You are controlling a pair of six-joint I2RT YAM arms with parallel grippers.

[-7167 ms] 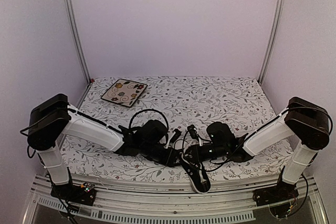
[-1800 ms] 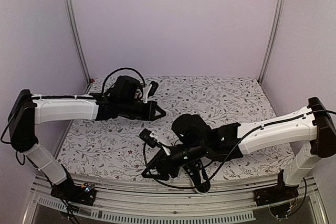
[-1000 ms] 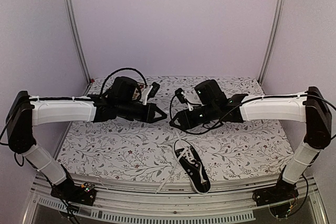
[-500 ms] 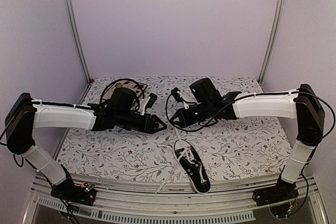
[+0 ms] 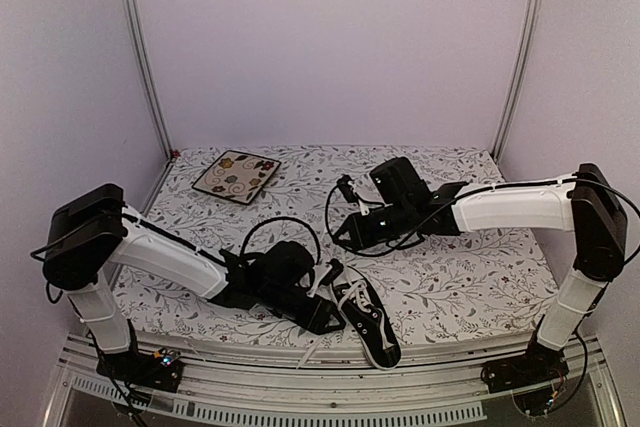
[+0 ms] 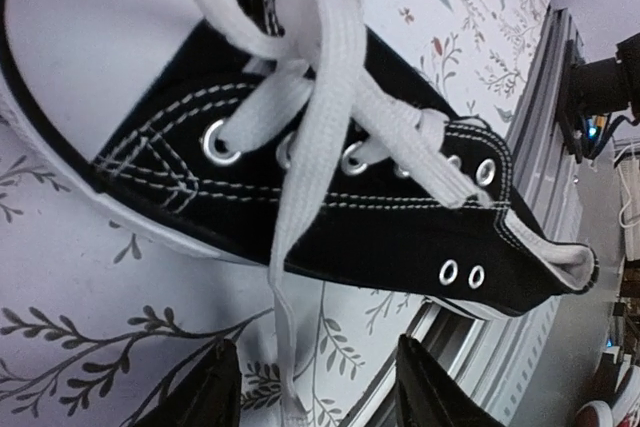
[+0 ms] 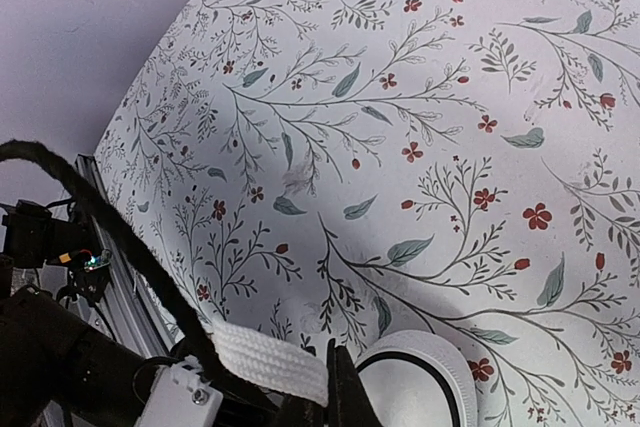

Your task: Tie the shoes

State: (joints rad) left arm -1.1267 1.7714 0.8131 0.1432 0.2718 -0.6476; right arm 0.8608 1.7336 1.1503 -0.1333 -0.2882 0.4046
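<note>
Sneaker is lying at the table's 6 o'clock; left gripper is hovering at its 9 o'clock, fingers spread; right gripper, at 12, is pinching lace.

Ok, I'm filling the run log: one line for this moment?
left gripper: open, astride loose lace | right gripper: shut on other lace, raised | shoe: untied, near edge
</note>
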